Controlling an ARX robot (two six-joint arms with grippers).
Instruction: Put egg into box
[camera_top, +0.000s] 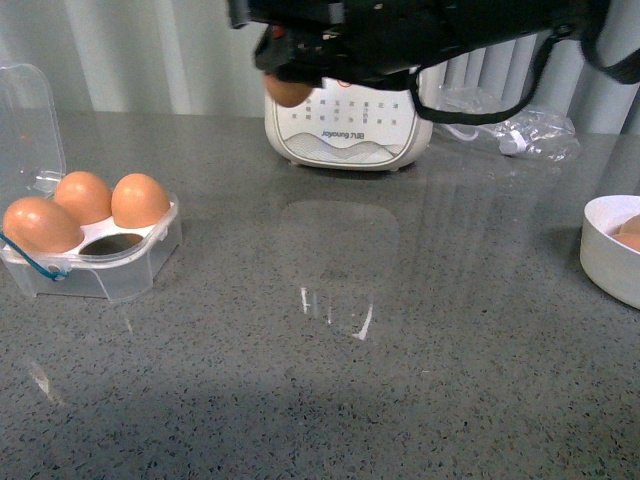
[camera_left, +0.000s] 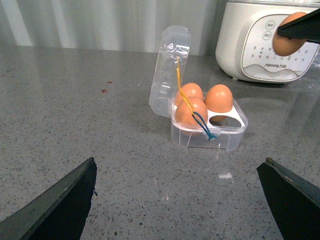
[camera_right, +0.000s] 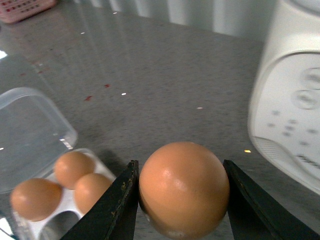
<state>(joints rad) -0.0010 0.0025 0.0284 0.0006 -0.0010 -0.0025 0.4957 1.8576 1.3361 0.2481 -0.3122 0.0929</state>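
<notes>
Plainly, the two black fingers (camera_right: 117, 205) of the right gripper (camera_right: 184, 212) are closed on the egg (camera_right: 184, 185), one on each side of its widest part, with the shell bulging out between them. The egg hangs in the air well apart from the box (camera_top: 95, 275), off on the side away from the box's raised lid (camera_top: 30, 110), in front of a white appliance (camera_top: 350, 135). Three other eggs (camera_top: 85, 195) sit in the box, and its one empty cell (camera_top: 110, 243) lies on the side away from the lid. I judge the egg light, rigid, smooth and brittle. It is best held across the girth with gentle pressure, since too hard a squeeze could crack it and a slack grip could let it slide. The left gripper (camera_left: 178, 167) stands wide open, holding nothing, and faces the box from a short way off.
</notes>
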